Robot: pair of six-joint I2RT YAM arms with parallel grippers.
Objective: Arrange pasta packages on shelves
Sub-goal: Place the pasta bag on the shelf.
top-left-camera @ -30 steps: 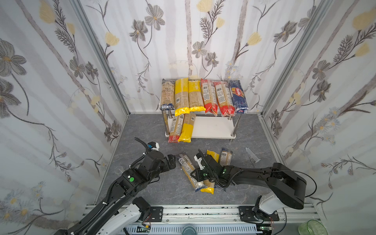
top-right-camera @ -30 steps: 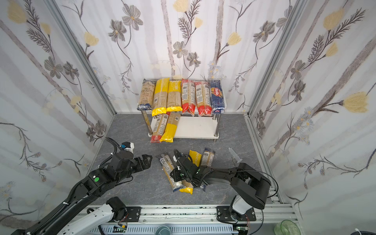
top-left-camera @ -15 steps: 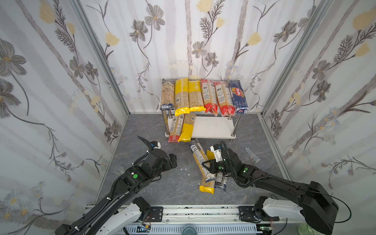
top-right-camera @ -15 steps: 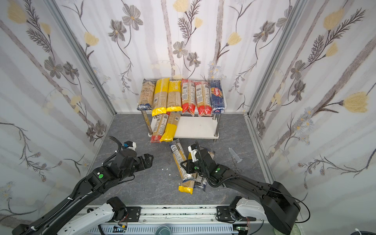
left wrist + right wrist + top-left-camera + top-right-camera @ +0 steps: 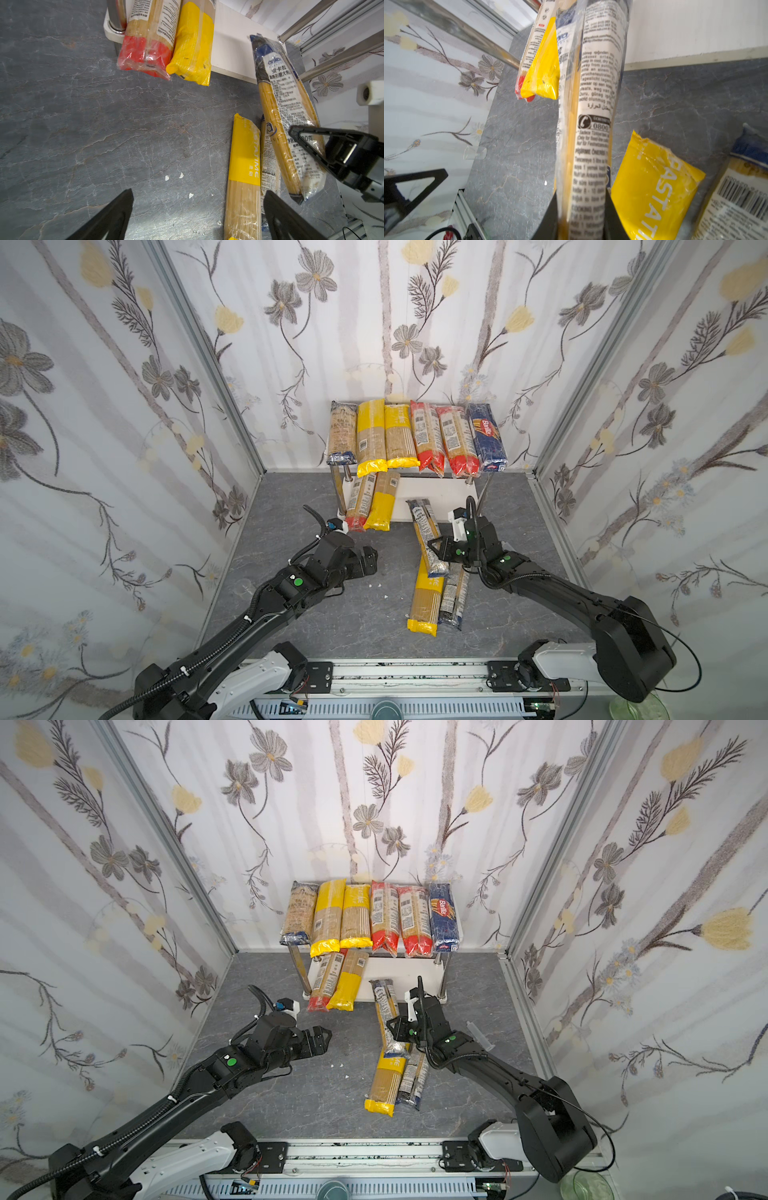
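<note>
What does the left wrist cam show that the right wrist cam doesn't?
Left wrist only: the left gripper open over bare floor, and the right gripper seen from outside, shut on the blue-ended pack.
Right wrist only: the right gripper's own fingers pinching that pack, its small print filling the frame, and the left gripper from outside.
Both: the held pack, the PASTA TIME pack on the floor, and a red-ended pack and a yellow-ended pack overhanging the lower white board.

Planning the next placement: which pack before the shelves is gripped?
The blue-ended pack nearest the shelves, clamped by the right gripper; the yellow pack and its neighbour lie loose.
</note>
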